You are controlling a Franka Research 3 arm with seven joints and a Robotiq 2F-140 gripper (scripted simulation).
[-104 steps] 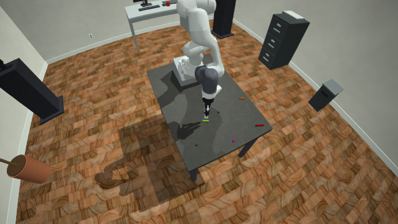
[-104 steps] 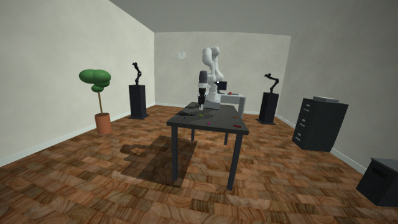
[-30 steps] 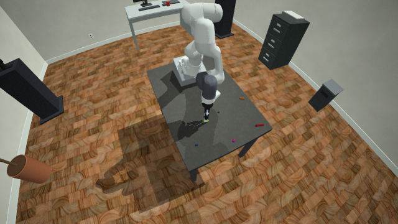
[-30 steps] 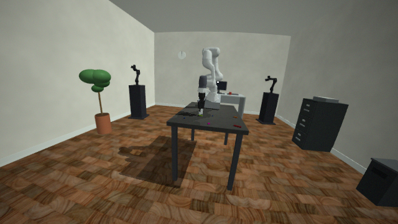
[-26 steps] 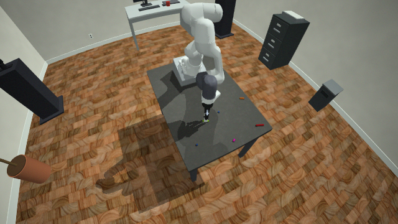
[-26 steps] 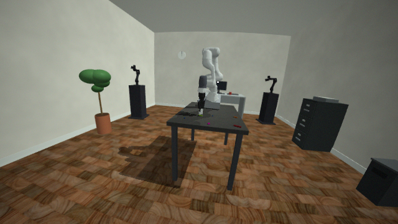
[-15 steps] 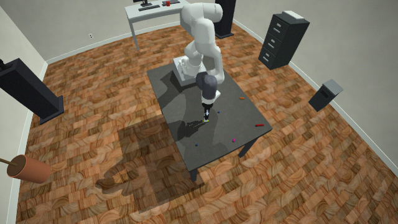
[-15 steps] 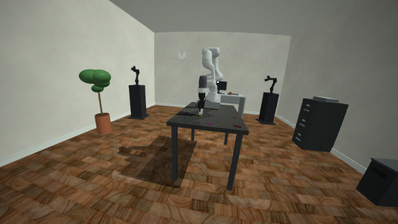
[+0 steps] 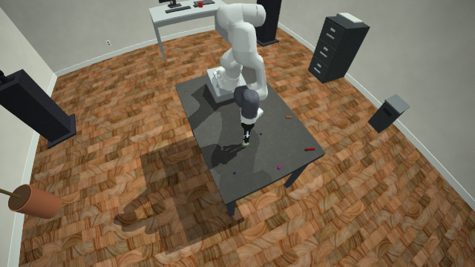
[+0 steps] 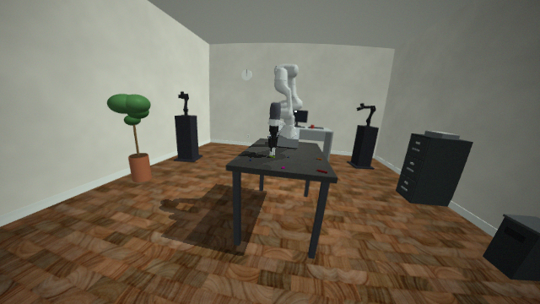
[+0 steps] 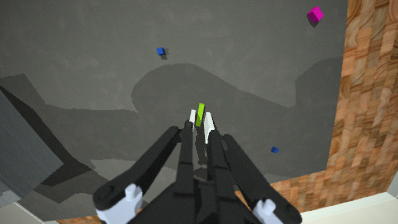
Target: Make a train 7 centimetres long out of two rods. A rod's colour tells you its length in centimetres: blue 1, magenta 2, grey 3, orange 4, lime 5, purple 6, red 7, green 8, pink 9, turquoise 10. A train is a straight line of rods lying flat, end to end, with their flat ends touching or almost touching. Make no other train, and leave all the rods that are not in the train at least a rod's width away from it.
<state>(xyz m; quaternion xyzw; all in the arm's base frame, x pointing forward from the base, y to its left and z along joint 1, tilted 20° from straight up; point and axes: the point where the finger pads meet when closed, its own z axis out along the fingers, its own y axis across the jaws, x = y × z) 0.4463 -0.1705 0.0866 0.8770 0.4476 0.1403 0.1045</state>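
Between fingertips of parted pincer (image 9: 246,142) (image 10: 272,154) (image 11: 199,117): lime rod (image 9: 248,144) (image 10: 272,157) (image 11: 200,114).

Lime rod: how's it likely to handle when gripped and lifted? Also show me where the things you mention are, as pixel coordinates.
Likely stiff: the lime rod (image 9: 245,144) (image 10: 271,157) (image 11: 200,114) looks straight, unbent. Probably light, being slimmer than the gripper's fingers. Unlikely to roll, since its faces look flat, though it could swivel if pinched off-centre.

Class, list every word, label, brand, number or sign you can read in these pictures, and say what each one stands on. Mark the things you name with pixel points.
None can be read.
Wall clock (image 10: 246,74): any numerals are too small to make out.
Filing cabinet (image 9: 339,48) (image 10: 436,171): no lettering is legible on its drawers.
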